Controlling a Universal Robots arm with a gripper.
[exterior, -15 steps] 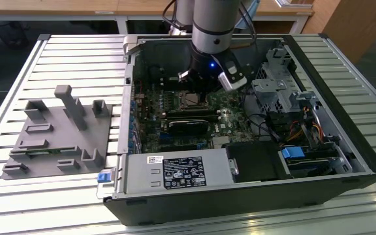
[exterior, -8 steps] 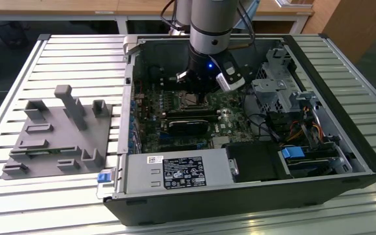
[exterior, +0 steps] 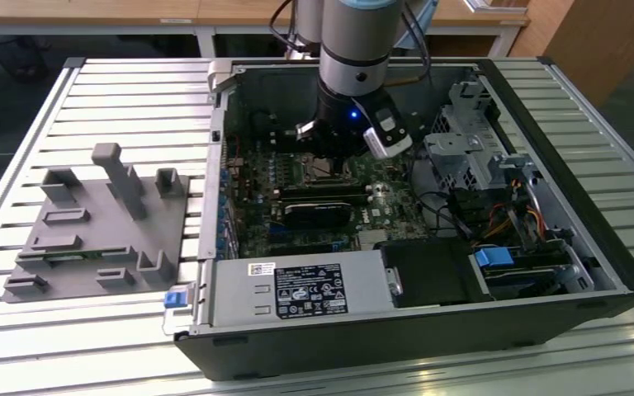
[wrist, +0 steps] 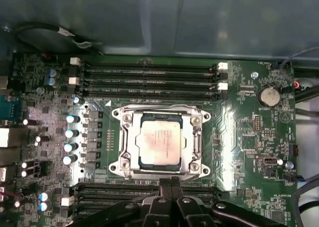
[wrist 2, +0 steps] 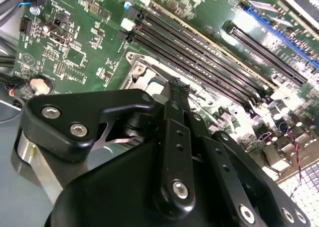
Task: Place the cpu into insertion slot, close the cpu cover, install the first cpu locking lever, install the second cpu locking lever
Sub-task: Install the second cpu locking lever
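Tool (wrist: 170, 187), fingers pressed together and holding nothing, is hovering beside the cpu cover (wrist: 192, 137), which is framing the seated cpu (wrist: 158, 139).

Some legible print — "BATTERY" on the board

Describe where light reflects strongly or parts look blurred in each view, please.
In the first wrist view, the cpu top shows a pale, washed reflection inside the cpu cover, and the board has bright glare left and right of the cpu. In the second wrist view, the gripper body near the camera looks soft, and the memory slots are sharper. In the exterior view, the table slats shine bright while the computer case interior stays dim.
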